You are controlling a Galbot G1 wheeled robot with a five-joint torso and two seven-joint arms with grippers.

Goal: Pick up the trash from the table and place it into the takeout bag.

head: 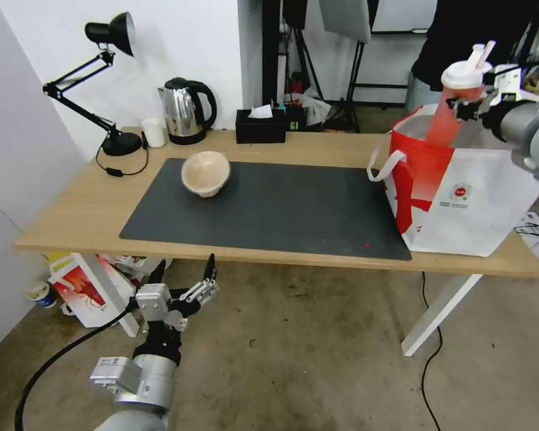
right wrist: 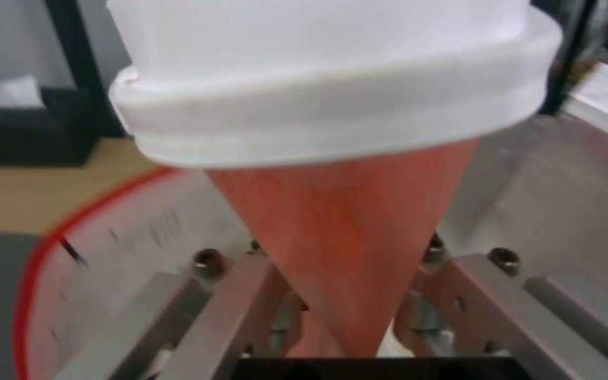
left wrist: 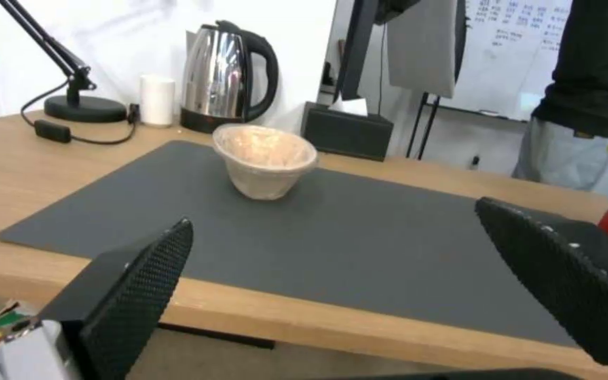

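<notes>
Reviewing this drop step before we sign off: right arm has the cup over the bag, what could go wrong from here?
1. The right gripper holds the red cup tilted above the takeout bag; on release it may tumble, and its white lid could pop.
2. The bag stands at the table corner, so a downward push might shift it toward the edge.
3. The beige paper bowl is upright on the mat and may tip when the open left gripper grasps it.

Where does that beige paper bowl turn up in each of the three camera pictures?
Head view: beige paper bowl on the dark mat's far left part, before the kettle.
Left wrist view: bowl mid-picture on the mat, kettle behind.
Right wrist view: not in it.
Shared landmark: the kettle.
</notes>
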